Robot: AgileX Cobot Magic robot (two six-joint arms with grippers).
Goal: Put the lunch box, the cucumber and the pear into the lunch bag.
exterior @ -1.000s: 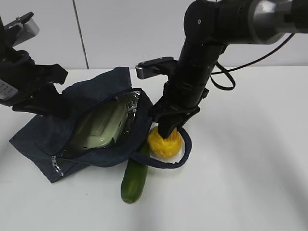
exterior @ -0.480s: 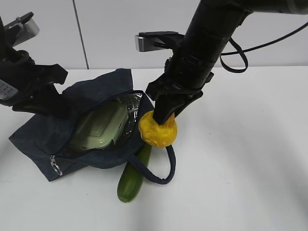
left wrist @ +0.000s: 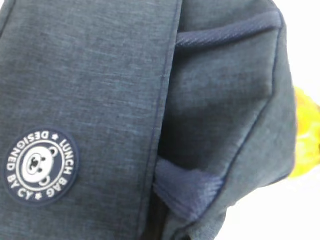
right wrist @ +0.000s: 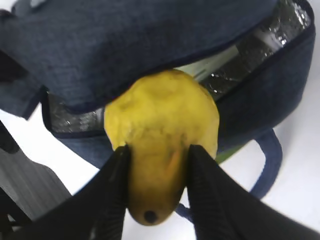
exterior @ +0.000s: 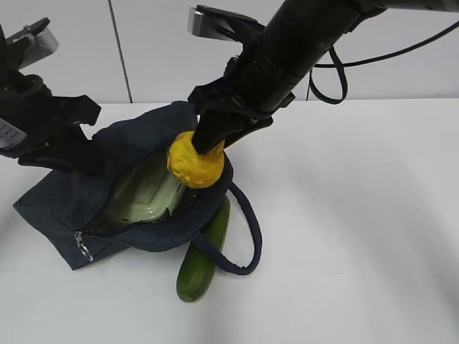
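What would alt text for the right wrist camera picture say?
Two black gripper fingers clamp the narrow end of a yellow pear just outside the open mouth of a navy lunch bag, whose silver lining shows.

Both arms are matte black. The right arm [exterior: 287, 50] is a thick round tube with a silver metal collar near its top corner, a loose black cable [exterior: 337, 68] looping off its side, and a small grey camera block [exterior: 215, 21] on its wrist. Its two fingers [right wrist: 112, 192] are smooth, black and rounded. The left arm [exterior: 43, 122] is angular, black, with a white label and a grey block on top.
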